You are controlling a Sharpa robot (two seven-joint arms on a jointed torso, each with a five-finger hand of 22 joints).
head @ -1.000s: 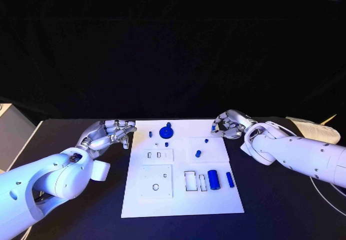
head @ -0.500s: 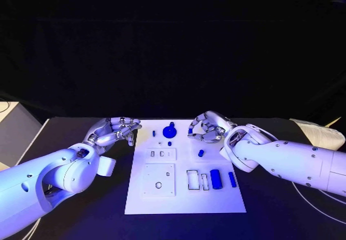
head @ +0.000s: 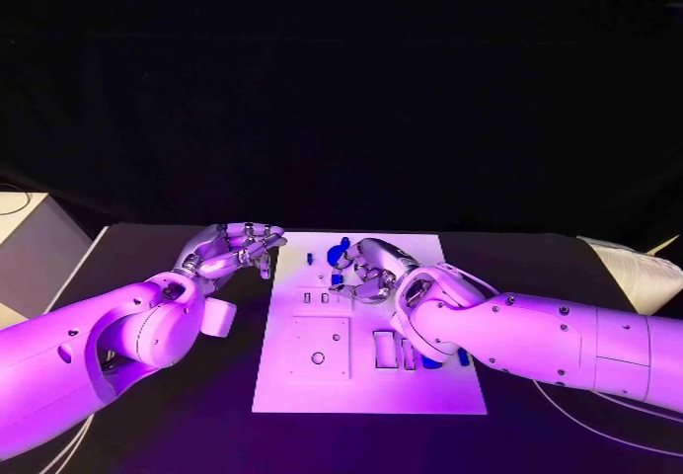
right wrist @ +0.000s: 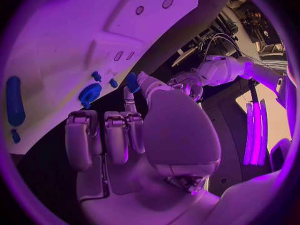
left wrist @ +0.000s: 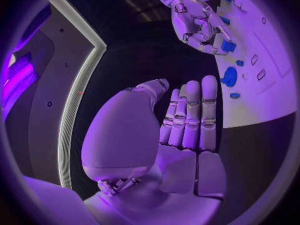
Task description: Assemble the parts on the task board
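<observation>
While the left hand [head: 232,249] hovers empty with loosely curled fingers beside the task board [head: 370,390], the right hand [head: 373,271], curled and seemingly holding a small blue part, hangs just beside the blue round part [head: 339,255], likely light, rigid and slippery, best pinched at its rim.

I see a white task board [head: 427,395] at centre frame on my black table [head: 171,415], with small blue parts [head: 338,255] near its top edge. Both my hands, left [head: 235,247] and right [head: 373,269], are silver on white arms.
</observation>
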